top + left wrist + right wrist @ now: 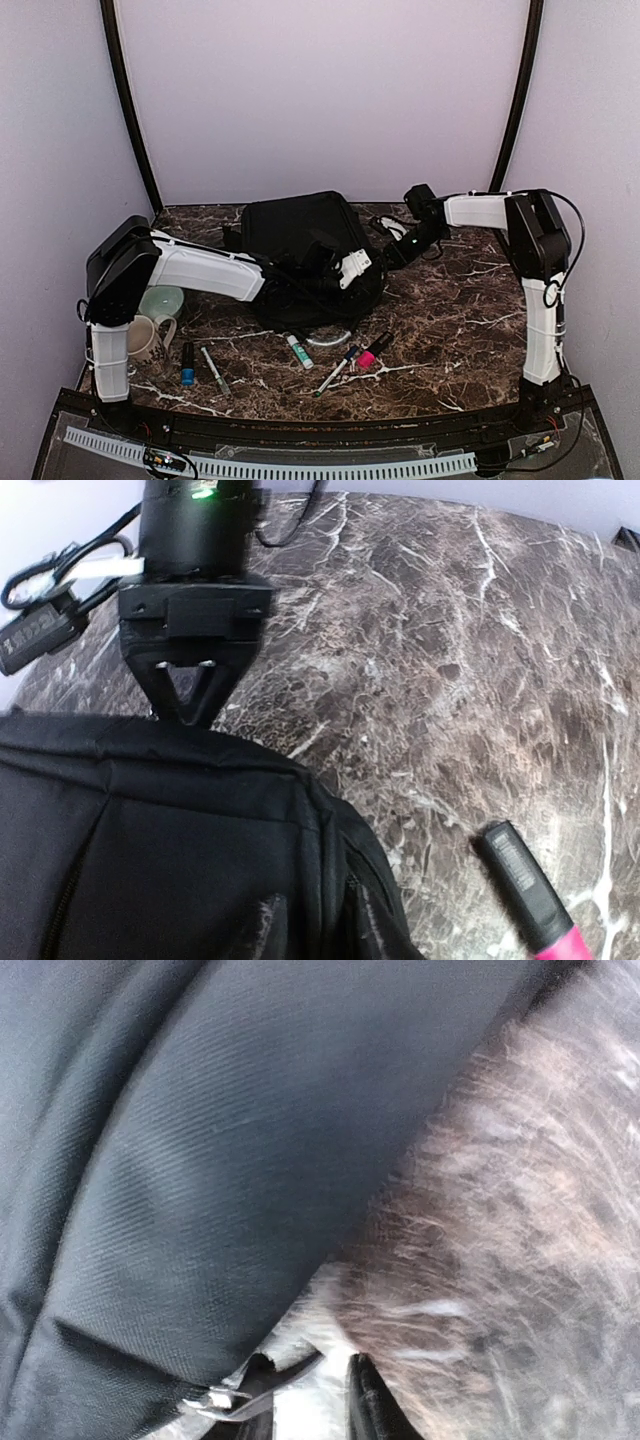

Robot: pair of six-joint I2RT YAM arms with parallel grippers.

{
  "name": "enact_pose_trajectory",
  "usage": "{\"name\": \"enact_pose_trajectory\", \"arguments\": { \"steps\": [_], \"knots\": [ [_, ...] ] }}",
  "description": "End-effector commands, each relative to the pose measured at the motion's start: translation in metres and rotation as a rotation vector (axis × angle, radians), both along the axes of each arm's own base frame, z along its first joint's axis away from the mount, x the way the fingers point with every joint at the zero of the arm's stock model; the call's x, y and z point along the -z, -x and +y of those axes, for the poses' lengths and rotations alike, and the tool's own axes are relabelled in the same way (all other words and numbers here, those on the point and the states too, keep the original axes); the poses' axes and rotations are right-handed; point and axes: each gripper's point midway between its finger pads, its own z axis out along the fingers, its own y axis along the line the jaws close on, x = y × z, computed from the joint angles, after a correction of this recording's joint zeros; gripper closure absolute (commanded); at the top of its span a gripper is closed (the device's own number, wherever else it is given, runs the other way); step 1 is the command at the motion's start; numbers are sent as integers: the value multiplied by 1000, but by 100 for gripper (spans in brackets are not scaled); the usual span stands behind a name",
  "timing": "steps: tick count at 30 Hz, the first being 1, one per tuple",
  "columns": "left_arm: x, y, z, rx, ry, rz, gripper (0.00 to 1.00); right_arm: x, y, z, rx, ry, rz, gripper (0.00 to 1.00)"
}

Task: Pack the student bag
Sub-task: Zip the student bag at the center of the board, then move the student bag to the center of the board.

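Meeting at the student bag (300, 235) with left hand (365, 270) and right hand (190, 718), likely to open it; both grippers are partly open.

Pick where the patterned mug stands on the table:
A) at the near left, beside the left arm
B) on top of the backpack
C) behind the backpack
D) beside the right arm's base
A: the top view shows the mug at the near left of the table, next to the left arm and well apart from the black backpack.
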Motion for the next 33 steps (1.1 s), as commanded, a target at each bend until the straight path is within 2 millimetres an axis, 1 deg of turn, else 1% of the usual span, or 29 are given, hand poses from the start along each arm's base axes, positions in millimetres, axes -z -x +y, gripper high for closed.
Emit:
{"name": "enact_pose_trajectory", "arguments": {
  "steps": [1,2,4,5,7,10,12,14,16,19,22,24,25,27,29,32,33],
  "knots": [
    [-61,8,9,-32,53,-47,62,-32,-23,-22,78,7,-121,68],
    [-69,5,14,-58,56,-58,57,-41,-22,-28,84,5,-137,64],
    [-85,-1,27,-121,59,-79,52,-55,-16,-35,82,1,-160,60],
    [-93,-6,35,-154,60,-87,48,-62,-12,-37,78,-5,-170,59],
    [-103,-18,54,-237,55,-84,44,-72,-4,-39,70,-20,-170,55],
    [-115,-37,88,-370,62,-68,38,-88,7,-31,54,-78,-138,51],
    [-117,-55,117,-487,71,-36,35,-94,12,-24,50,-129,-97,48],
    [-117,-68,142,-580,76,-5,34,-99,15,-14,36,-171,-62,45],
    [-115,-78,165,-669,94,34,33,-98,18,-5,18,-192,-23,43],
    [-107,-88,196,-789,133,108,29,-93,20,8,-6,-207,44,40],
    [-93,-94,224,-895,166,185,28,-84,23,21,-32,-216,105,38],
    [-80,-94,240,-956,175,244,28,-78,26,30,-53,-216,130,37],
    [-73,-96,253,-1002,187,275,28,-74,28,33,-59,-214,145,37],
    [-60,-95,271,-1061,208,330,28,-66,30,39,-64,-207,175,37],
    [-51,-92,278,-1083,239,378,28,-56,32,42,-67,-204,208,37],
    [-40,-86,279,-1087,265,417,28,-44,33,43,-61,-205,251,37],
    [-36,-84,279,-1092,267,435,28,-41,34,44,-61,-204,260,39]
  ]
}}
